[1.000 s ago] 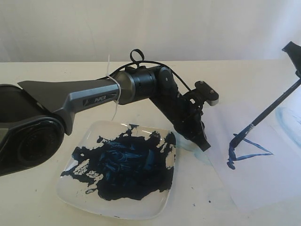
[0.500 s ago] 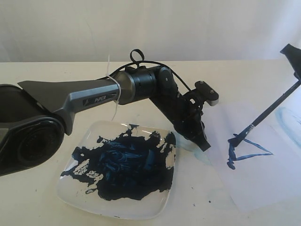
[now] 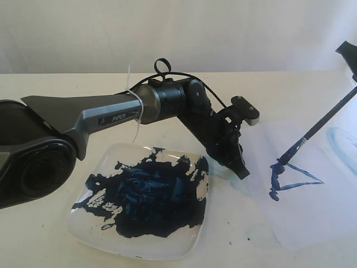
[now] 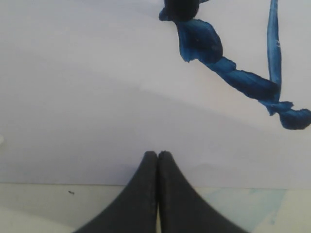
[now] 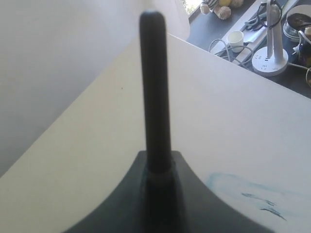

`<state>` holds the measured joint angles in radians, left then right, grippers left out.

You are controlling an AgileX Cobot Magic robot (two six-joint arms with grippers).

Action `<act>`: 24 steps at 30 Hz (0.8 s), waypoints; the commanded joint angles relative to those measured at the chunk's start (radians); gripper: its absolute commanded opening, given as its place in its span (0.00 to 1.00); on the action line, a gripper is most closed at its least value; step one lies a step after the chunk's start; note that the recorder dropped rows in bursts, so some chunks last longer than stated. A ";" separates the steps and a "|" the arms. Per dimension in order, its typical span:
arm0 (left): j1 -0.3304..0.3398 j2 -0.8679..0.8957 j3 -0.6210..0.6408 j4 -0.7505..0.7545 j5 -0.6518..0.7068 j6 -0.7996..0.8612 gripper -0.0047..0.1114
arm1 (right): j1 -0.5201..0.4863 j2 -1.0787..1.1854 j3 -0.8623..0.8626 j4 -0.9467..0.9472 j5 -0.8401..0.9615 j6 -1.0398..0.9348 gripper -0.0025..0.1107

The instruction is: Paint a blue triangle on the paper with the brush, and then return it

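The paper lies flat on the right of the table. On it is the blue triangle, drawn in thick dark strokes. The brush slants up to the right, with its stained tip touching the triangle's upper left corner. My right gripper holds the brush at the frame's edge; in the right wrist view the black handle rises from the shut gripper. My left gripper is shut and empty, its tips resting at the paper's left edge. In the left wrist view the gripper points at the strokes.
A white square plate smeared with dark blue paint sits at the front left, under the left arm. A faint light-blue smear marks the paper's far right. Small paint specks dot the table near the paper's front edge.
The right gripper has shifted slightly up and to the right, drawing the brush tip a little up along the triangle's left corner. The left arm has stayed still.
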<state>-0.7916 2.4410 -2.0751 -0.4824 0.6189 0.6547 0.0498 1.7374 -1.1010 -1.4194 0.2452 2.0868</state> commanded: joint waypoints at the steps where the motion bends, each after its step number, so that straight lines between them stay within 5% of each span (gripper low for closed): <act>1: 0.000 0.004 0.004 0.004 0.046 0.003 0.04 | -0.001 0.000 -0.015 -0.020 0.011 0.004 0.02; 18: 0.000 0.004 0.004 0.004 0.054 0.003 0.04 | -0.001 -0.124 -0.026 -0.024 -0.027 -0.127 0.02; 24: 0.000 0.004 0.004 0.004 0.054 0.003 0.04 | -0.001 -0.299 0.030 -0.021 -0.227 -0.202 0.02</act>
<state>-0.7916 2.4410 -2.0751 -0.4824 0.6189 0.6547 0.0498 1.5168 -1.1022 -1.4339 0.1273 1.9148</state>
